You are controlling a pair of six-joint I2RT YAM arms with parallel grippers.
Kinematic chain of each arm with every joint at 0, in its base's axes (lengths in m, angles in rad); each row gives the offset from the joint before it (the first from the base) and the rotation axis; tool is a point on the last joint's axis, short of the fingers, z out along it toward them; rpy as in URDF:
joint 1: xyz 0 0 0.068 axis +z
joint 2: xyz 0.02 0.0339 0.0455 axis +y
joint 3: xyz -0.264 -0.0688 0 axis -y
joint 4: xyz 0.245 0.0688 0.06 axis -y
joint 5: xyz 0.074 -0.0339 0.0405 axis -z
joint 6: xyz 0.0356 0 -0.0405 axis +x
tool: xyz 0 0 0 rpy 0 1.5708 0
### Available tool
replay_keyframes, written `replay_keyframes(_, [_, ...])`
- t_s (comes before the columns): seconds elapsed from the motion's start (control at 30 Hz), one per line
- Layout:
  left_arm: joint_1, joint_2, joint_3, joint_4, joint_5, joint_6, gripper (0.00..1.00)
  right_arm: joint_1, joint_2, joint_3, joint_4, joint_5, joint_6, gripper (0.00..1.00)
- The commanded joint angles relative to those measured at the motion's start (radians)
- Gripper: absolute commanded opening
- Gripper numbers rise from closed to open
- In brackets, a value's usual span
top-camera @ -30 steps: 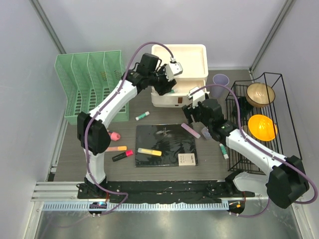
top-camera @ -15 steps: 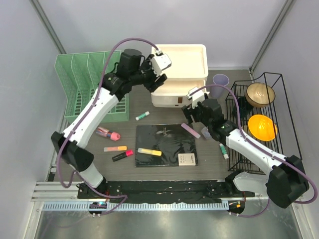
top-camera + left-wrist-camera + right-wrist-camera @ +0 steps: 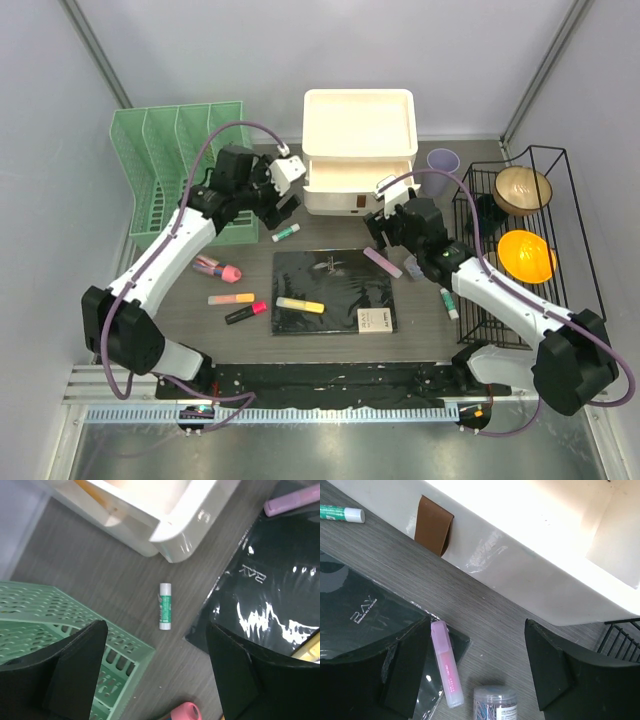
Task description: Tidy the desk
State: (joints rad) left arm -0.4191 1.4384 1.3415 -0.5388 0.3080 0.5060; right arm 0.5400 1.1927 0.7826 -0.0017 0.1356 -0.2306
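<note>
Desk, a large flat dark grey-brown wood-grain tabletop (image 3: 330,230), fills the floor of the enclosure, with the two arm bases at its near rail. At its back edge stands a white plastic two-tier drawer unit (image 3: 360,150), and a mint-green slotted file rack (image 3: 180,170) sits in the back left corner. A black rectangular notebook (image 3: 335,290) lies flat near the middle, with a yellow highlighter (image 3: 300,305) resting on its left part.

The left gripper (image 3: 156,627) hangs between the file rack and the drawer unit, fingers spread wide and holding nothing. Below it a small green-and-white glue stick (image 3: 165,606) lies on the bare wood, just beside the notebook's back left corner and apart from both fingers.

The right gripper (image 3: 477,622) hovers in front of the drawer unit's right end, its fingers likewise apart and empty. Under it a lilac highlighter (image 3: 446,665) lies across the notebook's back right corner, and a clear jar of coloured paper clips (image 3: 495,702) stands just beside it.

Left of the notebook lie an orange-and-pink highlighter (image 3: 231,298) and a black-and-pink marker (image 3: 245,312). A black wire rack (image 3: 575,215) at the right edge holds a wooden bowl (image 3: 522,188) and an orange bowl (image 3: 527,255).
</note>
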Motion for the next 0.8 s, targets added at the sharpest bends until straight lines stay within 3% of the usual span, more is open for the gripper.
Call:
replay_keyframes(0.0, [0.011, 0.023, -0.036, 0.054, 0.068, 0.064, 0.86, -0.003, 0.015, 0.044, 0.025, 0.007, -0.006, 0.8])
replay_keyframes(0.1, [0.035, 0.072, -0.048, 0.062, 0.08, 0.089, 0.87, -0.003, 0.021, 0.044, 0.025, 0.007, -0.007, 0.8])
replay_keyframes(0.23, [0.071, 0.183, -0.039, 0.066, 0.108, 0.135, 1.0, -0.005, 0.03, 0.043, 0.025, 0.013, -0.012, 0.8])
replay_keyframes(0.77, [0.143, 0.399, 0.021, 0.1, 0.184, 0.183, 0.97, -0.014, 0.034, 0.038, 0.029, 0.007, -0.023, 0.8])
